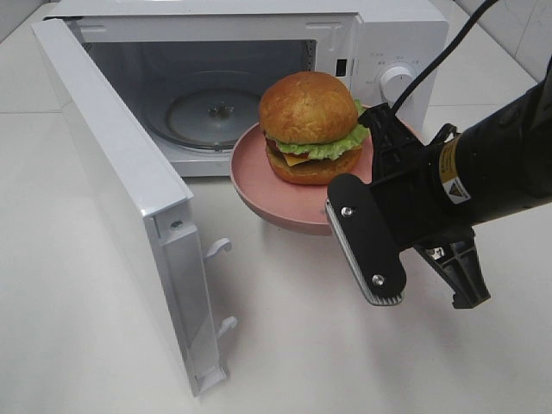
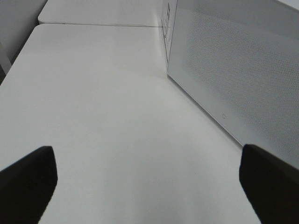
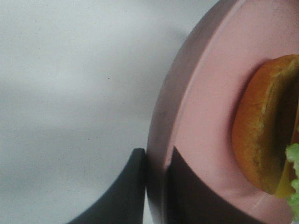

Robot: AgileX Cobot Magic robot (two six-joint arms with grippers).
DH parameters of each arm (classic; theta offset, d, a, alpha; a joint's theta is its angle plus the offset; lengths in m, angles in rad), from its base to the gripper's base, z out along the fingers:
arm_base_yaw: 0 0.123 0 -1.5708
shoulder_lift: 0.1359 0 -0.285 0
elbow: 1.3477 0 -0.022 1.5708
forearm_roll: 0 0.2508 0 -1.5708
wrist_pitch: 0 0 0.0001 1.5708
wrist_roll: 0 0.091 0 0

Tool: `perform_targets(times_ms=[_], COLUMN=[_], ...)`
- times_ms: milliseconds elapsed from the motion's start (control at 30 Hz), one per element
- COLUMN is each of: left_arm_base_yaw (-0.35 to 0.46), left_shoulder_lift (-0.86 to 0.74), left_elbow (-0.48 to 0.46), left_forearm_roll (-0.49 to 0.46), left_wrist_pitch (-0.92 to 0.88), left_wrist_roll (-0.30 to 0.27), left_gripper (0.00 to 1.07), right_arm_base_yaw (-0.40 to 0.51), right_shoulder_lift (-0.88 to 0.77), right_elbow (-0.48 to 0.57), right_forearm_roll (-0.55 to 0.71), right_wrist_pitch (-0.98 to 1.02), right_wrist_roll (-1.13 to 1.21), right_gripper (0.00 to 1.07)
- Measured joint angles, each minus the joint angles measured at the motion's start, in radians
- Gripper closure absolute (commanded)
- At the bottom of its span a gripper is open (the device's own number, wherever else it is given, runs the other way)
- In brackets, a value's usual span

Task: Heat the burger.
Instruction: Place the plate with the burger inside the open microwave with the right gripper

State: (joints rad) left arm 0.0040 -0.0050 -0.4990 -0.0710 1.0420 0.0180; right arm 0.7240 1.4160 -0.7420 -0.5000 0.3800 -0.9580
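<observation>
The burger [image 1: 310, 129] stands upright, bun up, on a plate [image 1: 259, 185] whose rim the right pincer [image 3: 156, 163] clamps; the left pincer [image 2: 147, 179] gapes empty.

Burger [image 1: 309, 129] upright, glossy golden bun, green lettuce, on pink plate [image 1: 253, 178].

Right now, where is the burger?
In the high view the burger sits on the pink plate, centre-right, just in front of the open microwave, with its door swung out to the left. The right gripper pinches the plate's rim.
</observation>
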Motion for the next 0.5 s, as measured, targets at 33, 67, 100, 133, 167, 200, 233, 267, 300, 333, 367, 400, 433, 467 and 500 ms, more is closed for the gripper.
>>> perform_targets(times_ms=[33, 67, 100, 133, 167, 200, 233, 267, 300, 333, 367, 400, 433, 467, 500], left_arm_base_yaw=[0.000, 0.000, 0.000, 0.000, 0.000, 0.000, 0.000, 0.000, 0.000, 0.000, 0.000, 0.000, 0.000, 0.000, 0.000], left_shoulder_lift=[0.000, 0.000, 0.000, 0.000, 0.000, 0.000, 0.000, 0.000, 0.000, 0.000, 0.000, 0.000, 0.000, 0.000, 0.000], left_elbow=[0.000, 0.000, 0.000, 0.000, 0.000, 0.000, 0.000, 0.000, 0.000, 0.000, 0.000, 0.000, 0.000, 0.000, 0.000], left_forearm_roll=[0.000, 0.000, 0.000, 0.000, 0.000, 0.000, 0.000, 0.000, 0.000, 0.000, 0.000, 0.000, 0.000, 0.000, 0.000], left_wrist_pitch=[0.000, 0.000, 0.000, 0.000, 0.000, 0.000, 0.000, 0.000, 0.000, 0.000, 0.000, 0.000, 0.000, 0.000, 0.000], left_wrist_roll=[0.000, 0.000, 0.000, 0.000, 0.000, 0.000, 0.000, 0.000, 0.000, 0.000, 0.000, 0.000, 0.000, 0.000, 0.000], left_gripper=[0.08, 0.08, 0.08, 0.08, 0.08, 0.08, 0.08, 0.08, 0.08, 0.08, 0.08, 0.08, 0.08, 0.08, 0.08], right_arm_base_yaw=[-0.013, -0.013, -0.018, -0.019, -0.019, -0.020, -0.020, -0.020, -0.020, -0.020, -0.020, -0.020, -0.020, -0.020, -0.020], right_shoulder_lift=[0.000, 0.000, 0.000, 0.000, 0.000, 0.000, 0.000, 0.001, 0.002, 0.002, 0.008, 0.008, 0.012, 0.023, 0.023], right_elbow=[0.000, 0.000, 0.000, 0.000, 0.000, 0.000, 0.000, 0.000, 0.000, 0.000, 0.000, 0.000, 0.000, 0.000, 0.000], right_forearm_roll=[0.047, 0.047, 0.094, 0.113, 0.113, 0.167, 0.167, 0.239, 0.277, 0.277, 0.341, 0.341, 0.371, 0.416, 0.416], right_wrist_pitch=[-0.008, -0.008, -0.020, -0.024, -0.024, -0.034, -0.034, -0.046, -0.053, -0.053, -0.063, -0.063, -0.068, -0.079, -0.079], right_wrist_roll=[-0.057, -0.057, -0.128, -0.160, -0.160, -0.248, -0.248, -0.337, -0.371, -0.371, -0.444, -0.444, -0.481, -0.537, -0.537], right_gripper=[1.01, 1.01, 1.01, 1.01, 1.01, 1.01, 1.01, 1.01, 1.01, 1.01, 1.01, 1.01, 1.00, 1.00, 1.00])
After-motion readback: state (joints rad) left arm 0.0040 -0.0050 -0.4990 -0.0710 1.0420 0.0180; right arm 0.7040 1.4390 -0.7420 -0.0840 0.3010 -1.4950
